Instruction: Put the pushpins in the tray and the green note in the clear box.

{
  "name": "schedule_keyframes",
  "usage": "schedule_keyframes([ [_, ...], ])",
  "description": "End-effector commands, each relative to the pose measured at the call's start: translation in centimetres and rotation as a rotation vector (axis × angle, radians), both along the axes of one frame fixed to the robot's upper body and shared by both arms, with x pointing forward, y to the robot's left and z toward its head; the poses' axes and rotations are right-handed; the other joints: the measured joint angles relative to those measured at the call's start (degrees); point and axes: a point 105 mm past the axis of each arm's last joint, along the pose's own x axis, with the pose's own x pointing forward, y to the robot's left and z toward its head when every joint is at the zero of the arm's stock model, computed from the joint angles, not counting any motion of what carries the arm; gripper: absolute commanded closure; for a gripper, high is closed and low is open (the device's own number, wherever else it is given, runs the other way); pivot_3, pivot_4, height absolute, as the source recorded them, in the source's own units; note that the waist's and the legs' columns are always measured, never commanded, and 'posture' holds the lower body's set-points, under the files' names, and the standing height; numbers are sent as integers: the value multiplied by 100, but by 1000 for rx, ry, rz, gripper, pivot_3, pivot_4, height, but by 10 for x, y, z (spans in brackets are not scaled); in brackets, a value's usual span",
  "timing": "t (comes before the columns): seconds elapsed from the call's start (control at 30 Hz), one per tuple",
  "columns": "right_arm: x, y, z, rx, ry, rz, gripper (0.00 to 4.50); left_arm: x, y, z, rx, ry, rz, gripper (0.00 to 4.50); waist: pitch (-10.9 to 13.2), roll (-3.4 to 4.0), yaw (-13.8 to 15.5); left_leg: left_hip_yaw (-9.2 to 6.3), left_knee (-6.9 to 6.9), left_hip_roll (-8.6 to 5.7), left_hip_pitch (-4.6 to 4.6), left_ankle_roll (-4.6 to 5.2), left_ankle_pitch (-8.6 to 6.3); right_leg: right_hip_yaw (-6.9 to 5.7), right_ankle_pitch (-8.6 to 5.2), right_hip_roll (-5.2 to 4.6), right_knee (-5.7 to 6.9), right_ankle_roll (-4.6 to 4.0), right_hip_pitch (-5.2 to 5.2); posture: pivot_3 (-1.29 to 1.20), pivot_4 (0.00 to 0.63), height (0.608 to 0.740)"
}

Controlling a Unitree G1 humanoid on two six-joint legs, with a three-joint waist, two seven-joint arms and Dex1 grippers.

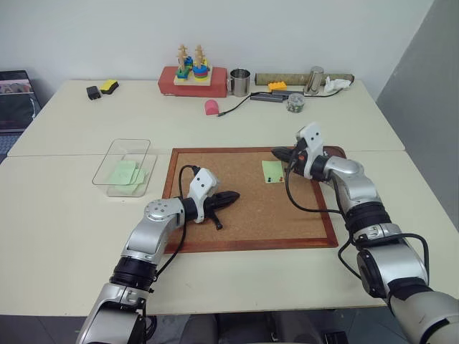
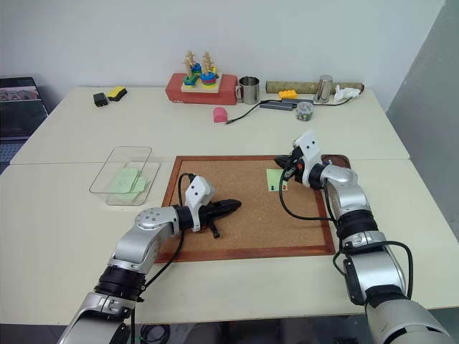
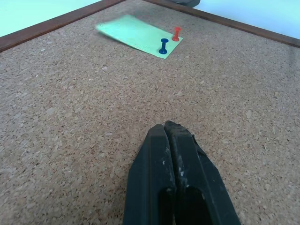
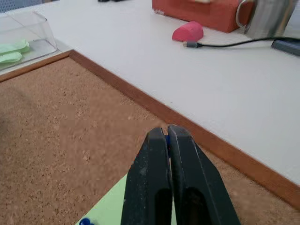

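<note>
Green note (image 1: 272, 171) lies flat on my cork board (image 1: 247, 229), two pushpins (image 3: 169, 40) standing upright in it; both my grippers (image 1: 231, 198) (image 1: 277, 153) are closed, the left empty, the right holding a blue pushpin.

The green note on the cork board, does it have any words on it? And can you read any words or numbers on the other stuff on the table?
None can be read.
Green note: blank, two pushpins stuck in it.
Steel cup: no label seen.
Red block base of the stacking toy: no writing seen.
Dark screen at the table's far left: too small and blurred to read.
</note>
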Motion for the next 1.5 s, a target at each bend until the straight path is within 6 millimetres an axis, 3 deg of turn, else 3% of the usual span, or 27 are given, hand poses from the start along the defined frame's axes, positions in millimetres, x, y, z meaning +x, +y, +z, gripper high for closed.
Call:
schedule_keyframes([
  [0.03,-4,-7,21,70,-39,11,4472,-6,-9,-5,4,22,-41,4500,0,0,1,0,0,0,0,0,0,0,0,0,0,0,0,0,150,740],
  [0.1,-4,-12,24,59,-52,-8,4472,-7,-9,-5,3,22,-42,4500,0,0,4,-1,0,0,0,0,0,0,0,0,0,0,0,0,150,740],
  [0.2,5,-36,27,-19,-99,-117,4472,-7,-9,-4,0,22,-45,4500,0,0,14,0,0,-1,-1,0,0,0,0,-1,-1,0,0,0,150,740],
  [0.3,15,-64,19,-183,-137,-242,4472,-9,-11,-2,-11,20,-55,4500,0,0,33,1,0,-3,-2,0,0,0,0,-2,-2,0,0,0,150,740],
  [0.53,23,-101,6,-401,-164,-392,4472,-10,-16,2,-18,8,-73,4500,0,0,-20,6,-3,-2,0,0,0,5,0,0,-3,0,0,0,150,740],
  [0.93,18,-126,-12,-495,-102,-430,4472,-9,-17,2,-16,4,-79,4500,0,0,-30,8,-3,-3,0,0,0,7,0,-2,-5,0,0,0,150,740],
  [1.07,17,-129,-18,-493,-78,-440,3850,-9,-17,2,-15,3,-80,4500,0,0,-29,8,-3,-3,0,0,0,7,0,-2,-5,0,0,0,150,740],
  [1.43,15,-134,-25,-481,-42,-449,1432,-8,-16,2,-14,3,-76,4500,0,0,-29,9,-2,-3,0,0,0,7,0,-2,-5,0,0,0,150,740],
  [1.5,14,-135,-25,-484,-41,-450,1305,-8,-17,2,-14,2,-77,4500,0,0,-29,9,-2,-3,0,0,0,7,0,-2,-5,0,0,0,150,740],
])
